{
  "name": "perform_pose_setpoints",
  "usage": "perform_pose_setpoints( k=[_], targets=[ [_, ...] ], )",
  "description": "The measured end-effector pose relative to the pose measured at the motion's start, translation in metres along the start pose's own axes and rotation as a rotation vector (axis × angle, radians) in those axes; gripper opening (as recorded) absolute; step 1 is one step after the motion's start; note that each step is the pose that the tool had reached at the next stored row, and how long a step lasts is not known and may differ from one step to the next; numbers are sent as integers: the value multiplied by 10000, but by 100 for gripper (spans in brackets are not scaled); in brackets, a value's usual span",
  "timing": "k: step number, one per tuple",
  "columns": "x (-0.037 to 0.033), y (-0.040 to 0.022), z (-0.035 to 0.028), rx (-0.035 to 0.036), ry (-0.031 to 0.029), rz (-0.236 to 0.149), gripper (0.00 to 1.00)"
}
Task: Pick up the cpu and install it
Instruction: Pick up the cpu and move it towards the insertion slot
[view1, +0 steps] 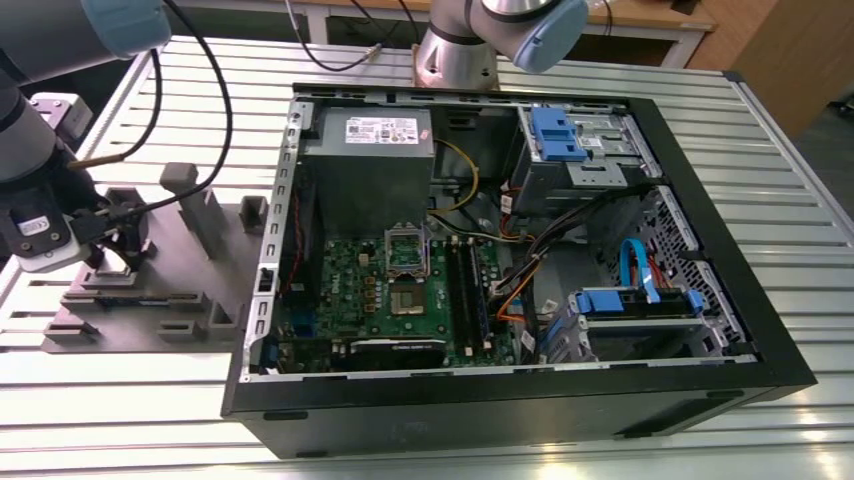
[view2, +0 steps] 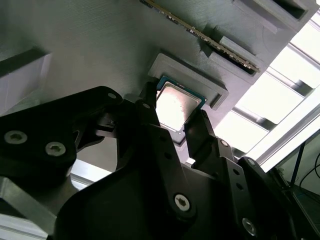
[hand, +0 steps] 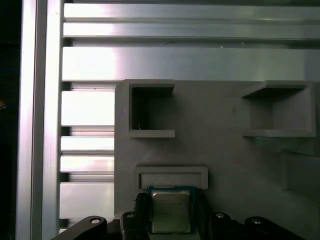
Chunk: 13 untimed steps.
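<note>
Exterior view first: what's biggest?
A slatted metal table (view1: 134, 430) bearing an open computer case (view1: 534, 400), with a green motherboard (view1: 347, 270) on its floor. A grey tray (view1: 134, 330) lies beside it, at the table's edge on the exterior view's left.
And the arm?
Its gripper (view1: 114, 255) is low over that tray. In both wrist views the black fingers (view2: 157, 137) are clamped on two opposite sides of the cpu (view2: 175, 105) (hand: 171, 212), just beside a raised frame (hand: 172, 172) near the tray's edge.
</note>
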<state>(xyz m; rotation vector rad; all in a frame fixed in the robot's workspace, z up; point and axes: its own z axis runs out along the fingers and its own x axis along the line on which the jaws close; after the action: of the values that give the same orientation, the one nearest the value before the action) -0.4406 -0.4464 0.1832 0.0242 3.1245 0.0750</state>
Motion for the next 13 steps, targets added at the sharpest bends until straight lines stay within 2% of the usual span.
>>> perform_pose_setpoints(
  k=[13],
  targets=[
    [0,-1,8,1,1,0,47]
  ],
)
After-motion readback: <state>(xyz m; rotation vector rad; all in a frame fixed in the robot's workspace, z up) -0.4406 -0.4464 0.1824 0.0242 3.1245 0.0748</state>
